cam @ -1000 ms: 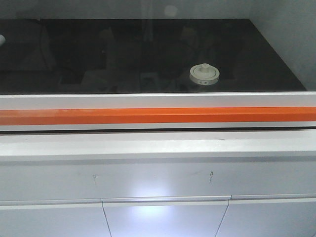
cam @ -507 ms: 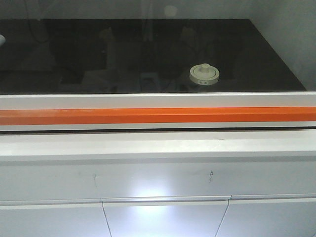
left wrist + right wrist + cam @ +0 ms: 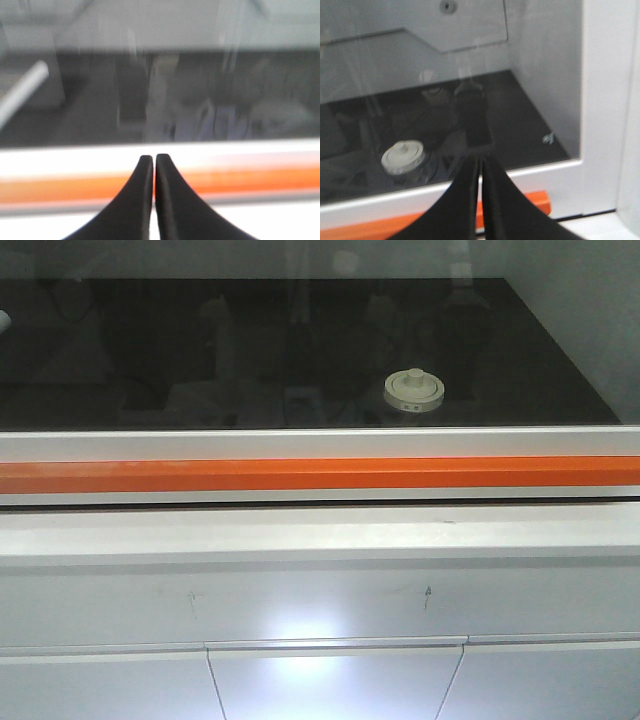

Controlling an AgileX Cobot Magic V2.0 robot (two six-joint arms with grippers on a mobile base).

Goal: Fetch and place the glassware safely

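The low (image 3: 413, 391), round, cream-coloured device with a knob on top sits on the dark floor (image 3: 150, 360) behind the glass, right of centre and near the front edge; an orange strip (image 3: 320, 474) runs along the frame just below. The left gripper (image 3: 153, 159) has its jaws pressed together, tips over the strip; the right gripper (image 3: 480, 161) is likewise pressed together outside the glass, the device to the left of its tips in the right wrist view.
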